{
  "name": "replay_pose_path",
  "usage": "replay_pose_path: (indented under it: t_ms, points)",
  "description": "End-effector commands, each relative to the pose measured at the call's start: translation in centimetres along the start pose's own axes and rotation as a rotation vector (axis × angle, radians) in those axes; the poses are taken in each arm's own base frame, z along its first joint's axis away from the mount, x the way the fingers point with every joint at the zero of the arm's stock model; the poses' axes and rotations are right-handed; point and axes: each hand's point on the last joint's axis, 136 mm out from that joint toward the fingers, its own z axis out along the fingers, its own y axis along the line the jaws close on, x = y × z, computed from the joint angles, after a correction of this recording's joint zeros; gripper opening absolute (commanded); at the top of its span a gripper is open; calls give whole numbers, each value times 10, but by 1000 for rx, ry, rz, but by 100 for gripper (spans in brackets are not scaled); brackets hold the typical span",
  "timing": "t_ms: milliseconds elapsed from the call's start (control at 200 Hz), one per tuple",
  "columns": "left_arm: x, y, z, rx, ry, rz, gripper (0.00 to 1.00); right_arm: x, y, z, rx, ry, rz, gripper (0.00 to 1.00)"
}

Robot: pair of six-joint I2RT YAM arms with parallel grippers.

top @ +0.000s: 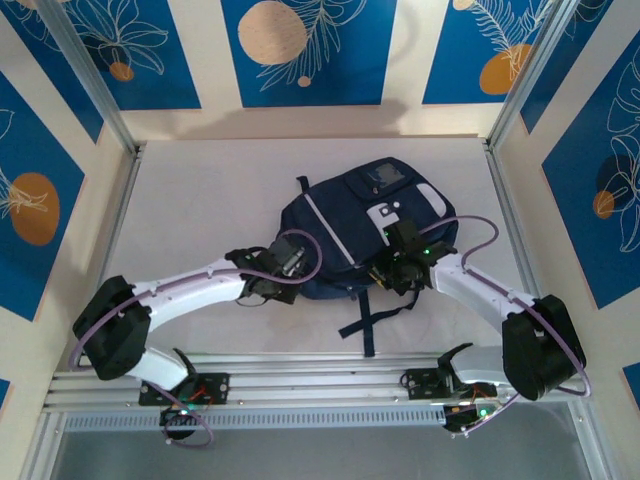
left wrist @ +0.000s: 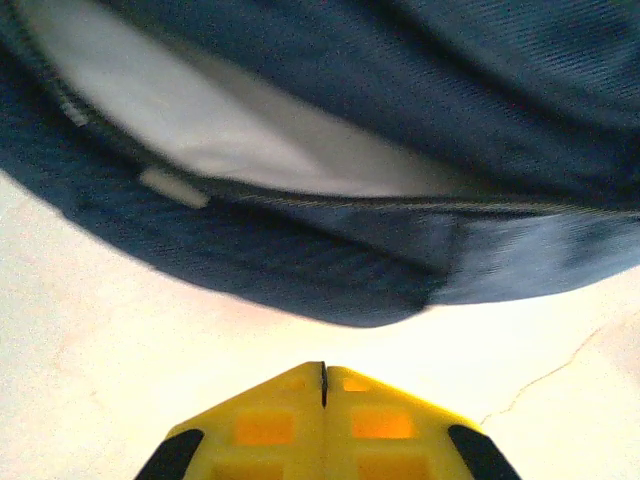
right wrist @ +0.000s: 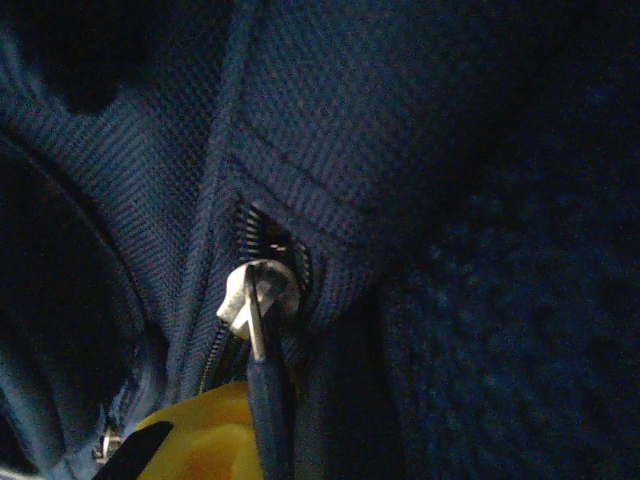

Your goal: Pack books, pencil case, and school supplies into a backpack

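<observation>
Zipping up looks to be the step in hand: the backpack (top: 360, 235) lies just ahead of the left pincer (left wrist: 323, 385), closed tight and empty, while the right pincer (top: 398, 268), whose grip I cannot tell in the dark, sits under the zipper pull (right wrist: 255, 295), which next needs drawing along.

The backpack (top: 345, 235) lies on the table (top: 200, 200), left fingers (left wrist: 270, 425) at its near-left edge, right fingers (right wrist: 200, 430) near-right

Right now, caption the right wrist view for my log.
Silver zipper slider and dark pull on navy backpack, seen close.
</observation>
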Motion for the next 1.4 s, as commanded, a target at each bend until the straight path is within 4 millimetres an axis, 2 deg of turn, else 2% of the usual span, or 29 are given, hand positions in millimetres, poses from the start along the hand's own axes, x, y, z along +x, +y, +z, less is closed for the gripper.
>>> replay_pose_path:
  t_ms: [0,75,215,305,465,680,830,935,1155,1275,1390]
  points:
    - [6,-10,-2,76,32,22,0,-10,-5,-4,-25,-15,-8,0]
    - [-1,-31,-7,154,1,17,0,2,9,-4,-99,52,-20,0]
    - [-18,-81,-28,373,-97,-63,41,22,35,-15,-195,113,-72,0]
    - [-26,-102,-33,484,-135,-152,49,29,43,-21,-209,121,-80,0]
    - [-36,-118,-27,598,-182,-280,51,35,54,-23,-266,149,-31,0]
    - [-36,-114,-12,558,-181,-297,51,37,62,-25,-284,162,-5,0]
    - [-36,-118,-2,571,-173,-298,49,39,64,-25,-292,169,3,0]
    - [-33,-116,9,545,-154,-299,48,40,64,-25,-293,172,11,0]
    - [-25,-111,18,520,-150,-285,47,41,65,-24,-303,183,26,0]
    - [-28,-114,24,528,-154,-281,44,44,65,-23,-312,196,39,0]
    - [-34,-118,27,522,-162,-266,35,44,64,-22,-310,198,44,0]
